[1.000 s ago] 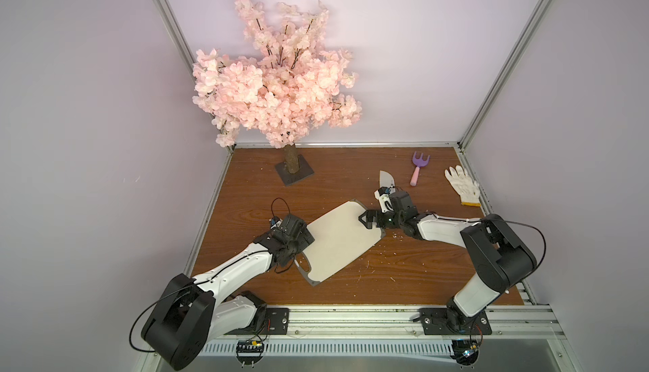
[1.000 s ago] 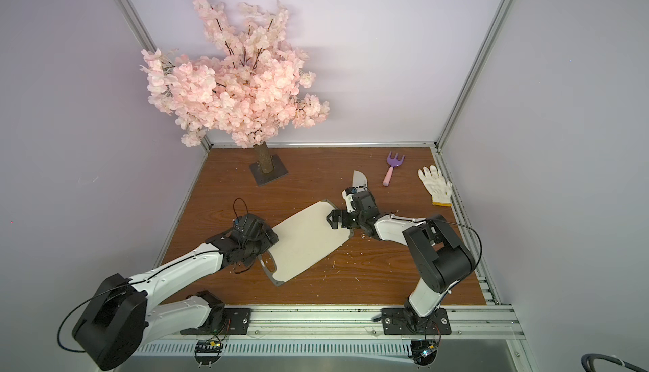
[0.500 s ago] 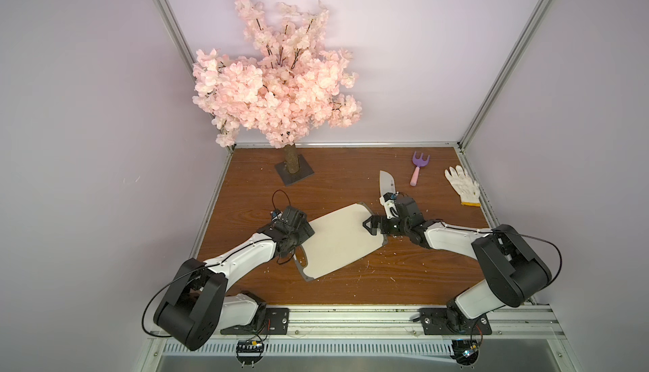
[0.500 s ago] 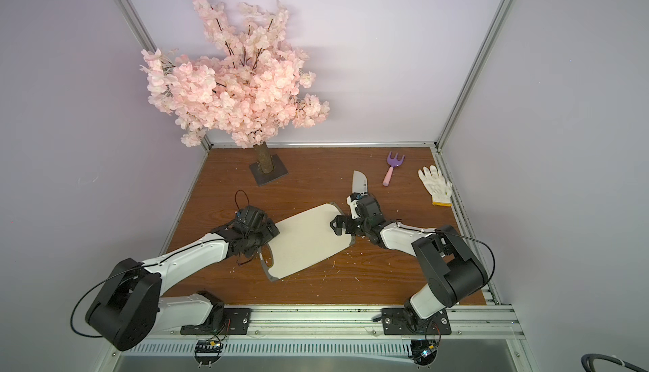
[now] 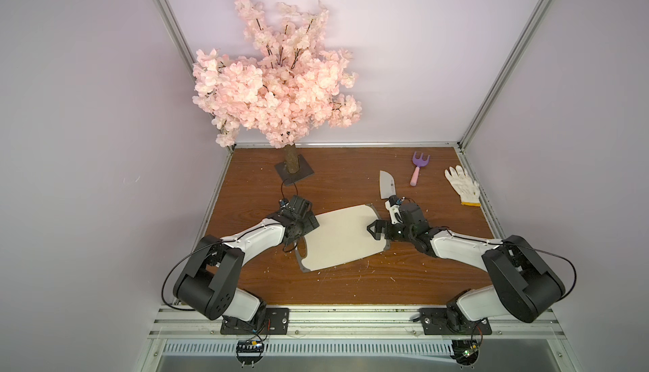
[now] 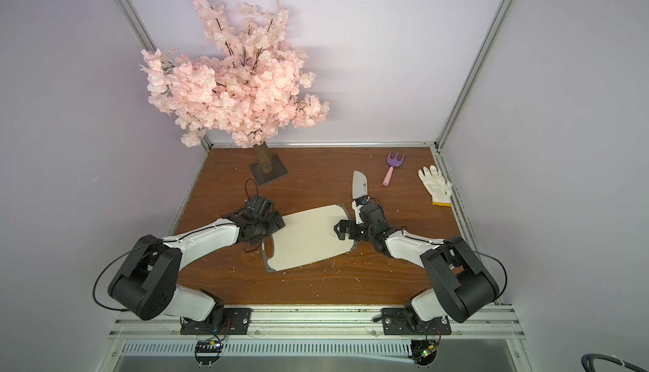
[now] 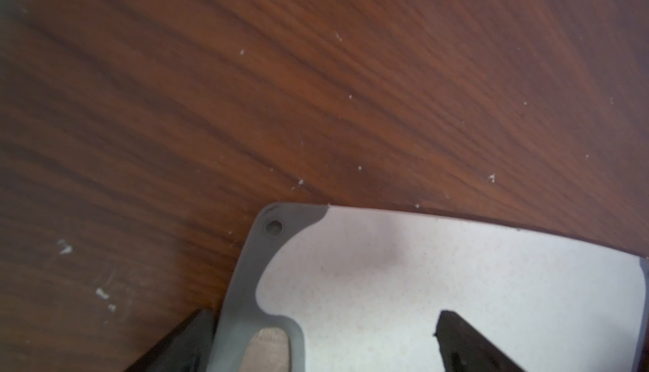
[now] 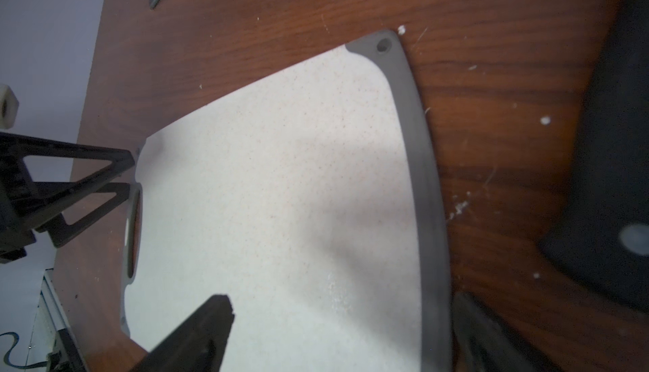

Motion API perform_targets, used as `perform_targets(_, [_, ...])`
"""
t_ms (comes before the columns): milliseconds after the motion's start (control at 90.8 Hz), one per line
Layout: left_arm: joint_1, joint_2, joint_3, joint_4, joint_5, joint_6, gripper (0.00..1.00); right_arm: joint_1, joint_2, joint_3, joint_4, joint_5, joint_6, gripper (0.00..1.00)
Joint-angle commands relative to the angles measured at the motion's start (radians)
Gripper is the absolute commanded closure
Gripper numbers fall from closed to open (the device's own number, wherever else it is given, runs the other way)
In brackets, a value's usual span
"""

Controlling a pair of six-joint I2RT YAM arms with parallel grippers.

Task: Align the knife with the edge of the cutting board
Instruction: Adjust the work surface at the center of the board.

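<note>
The off-white cutting board [image 5: 340, 243] [image 6: 309, 240] lies at an angle mid-table, its handle hole toward the left arm. The knife [image 5: 387, 185] [image 6: 359, 187] lies just past the board's far right corner, blade pointing away. Its black handle [image 8: 614, 142] is mostly hidden under the right wrist in both top views. My left gripper [image 5: 305, 235] [image 7: 316, 338] is open, straddling the grey rim [image 7: 242, 303] at the handle-hole end. My right gripper [image 5: 381, 233] [image 8: 340, 317] is open, straddling the opposite short edge. Each has one finger over the board and one over the table.
A pink blossom tree on a dark square base [image 5: 294, 173] stands at the back left. A purple-and-pink toy garden fork [image 5: 418, 168] and a white glove [image 5: 461, 185] lie at the back right. White crumbs dot the wooden table [image 5: 351, 282]. Walls close three sides.
The left gripper has moved toward the back, and the board has turned. The right gripper drew slightly nearer along the board's end, uncovering more of the knife's blade. Both grippers stayed open.
</note>
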Motion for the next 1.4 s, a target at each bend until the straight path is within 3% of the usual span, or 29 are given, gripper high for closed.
perform_targets(0, [0.0,0.072,0.0,0.021,0.121,0.021,0.01,0.04,-0.017,-0.025,0.005,-0.071,0.042,0.01])
perform_targets(683, [0.003,0.187,0.118,0.025,0.151,0.088,0.01,0.1,-0.199,-0.157,0.03,0.004,0.126,0.01])
perform_targets(1387, [-0.134,0.198,0.104,0.061,0.137,0.007,0.01,0.101,-0.346,-0.218,-0.053,0.08,0.135,0.01])
